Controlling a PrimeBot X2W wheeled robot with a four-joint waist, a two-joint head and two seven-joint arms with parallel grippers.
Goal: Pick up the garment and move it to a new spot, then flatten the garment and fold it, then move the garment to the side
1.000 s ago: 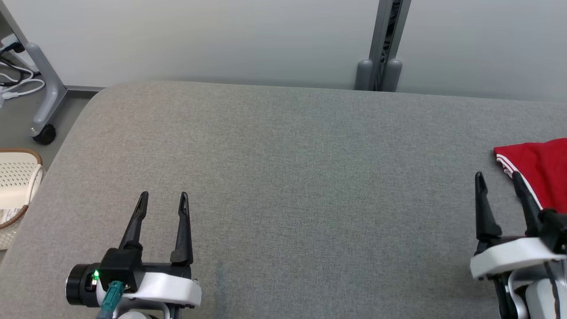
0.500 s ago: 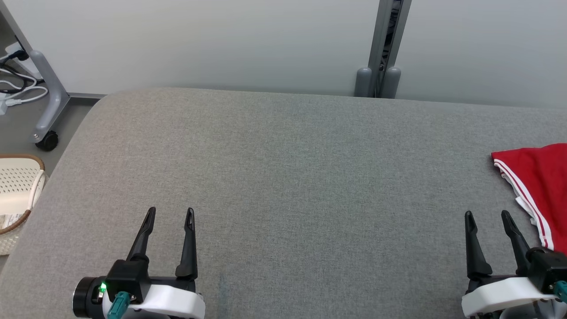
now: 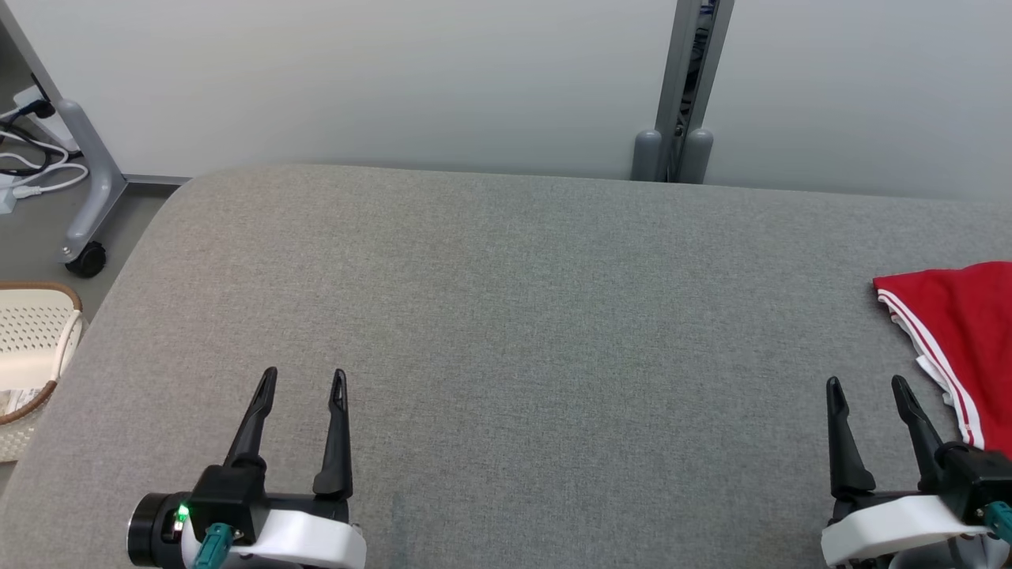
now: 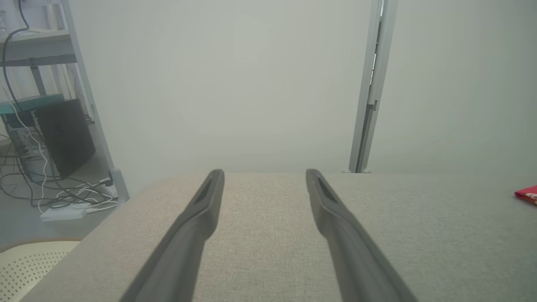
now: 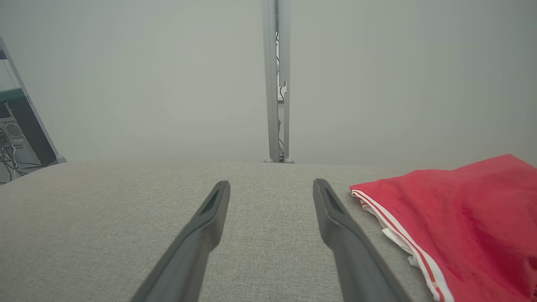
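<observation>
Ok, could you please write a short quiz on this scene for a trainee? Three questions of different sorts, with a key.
1. True or false: the right gripper is shut on the red garment.
2. In the head view, the garment lies toward which side of the grey table? A. left B. centre C. right
3. Fill in: the left gripper is open and holds ___.

Key: 1. false, it is open, beside the garment; 2. C; 3. nothing.
</observation>
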